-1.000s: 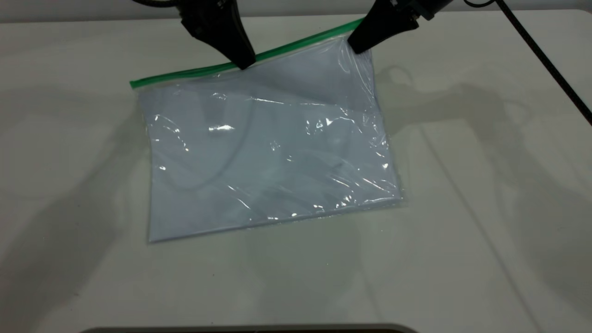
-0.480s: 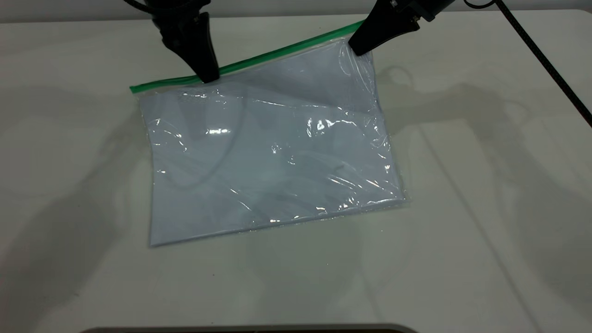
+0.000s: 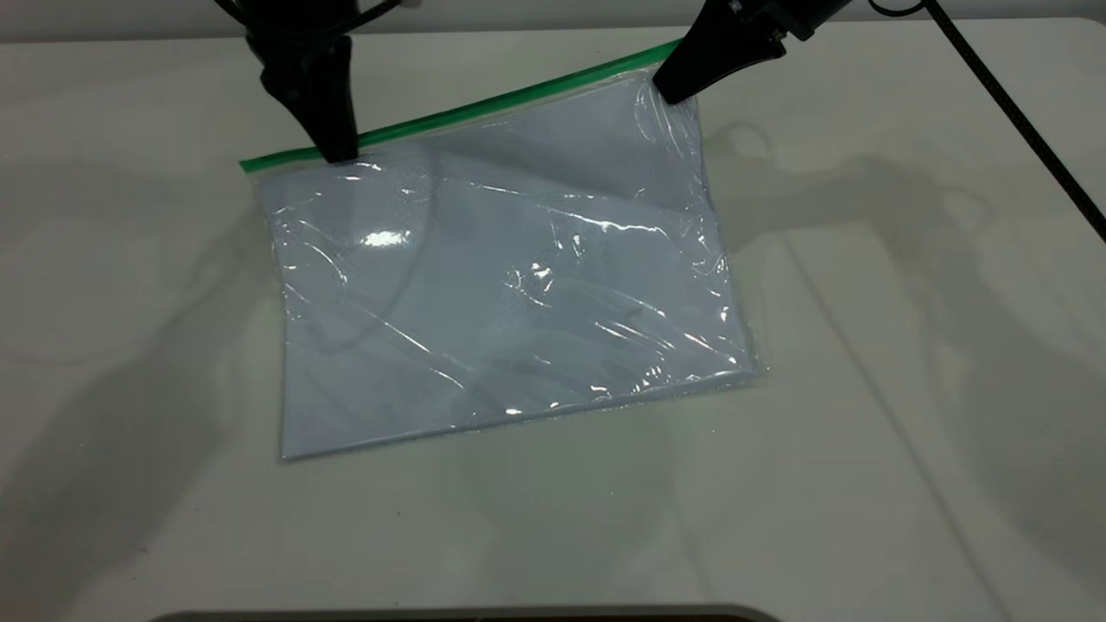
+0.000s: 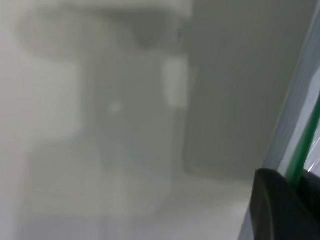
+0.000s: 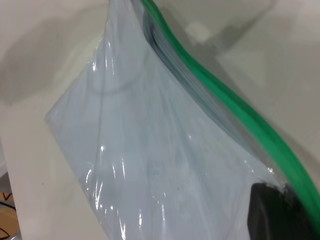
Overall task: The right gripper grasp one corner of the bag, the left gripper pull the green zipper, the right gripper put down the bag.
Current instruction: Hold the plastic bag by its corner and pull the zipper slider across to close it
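Looking from the exterior camera, I start at the left, where the left gripper points straight down with its jaws drawn together to a narrow tip on the green zipper, close to that strip's left end; I see no gap between the jaws, and they appear pinched on the strip. In my left wrist view, one black finger sits against the thin green line of the zipper. The bag, a clear pouch with white paper inside, hangs from both grippers with its top edge held up off the pale table, its plastic creased and shiny. The green strip climbs from the lower left toward the upper right. At that raised end the right gripper reaches in from the upper right, jaws closed on the corner and holding it lifted off the table. My right wrist view shows a black finger pressed against the pouch just beside the green strip, with the pouch hanging away below.
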Controlling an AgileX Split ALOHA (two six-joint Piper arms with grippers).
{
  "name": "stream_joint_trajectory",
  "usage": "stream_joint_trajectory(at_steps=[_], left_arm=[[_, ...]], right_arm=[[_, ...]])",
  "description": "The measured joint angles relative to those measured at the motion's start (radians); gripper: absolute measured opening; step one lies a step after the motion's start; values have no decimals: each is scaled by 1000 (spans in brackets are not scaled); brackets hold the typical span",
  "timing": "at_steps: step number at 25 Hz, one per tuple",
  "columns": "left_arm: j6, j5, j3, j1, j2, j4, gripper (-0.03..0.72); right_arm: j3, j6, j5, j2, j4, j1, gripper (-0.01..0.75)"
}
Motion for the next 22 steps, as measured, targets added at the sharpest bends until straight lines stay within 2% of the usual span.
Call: stream_joint_trajectory(at_steps=[22], left_arm=[[-40, 0, 0, -1, 0, 178, 56]], right_arm=[[0, 12, -5, 0, 2, 0, 31]])
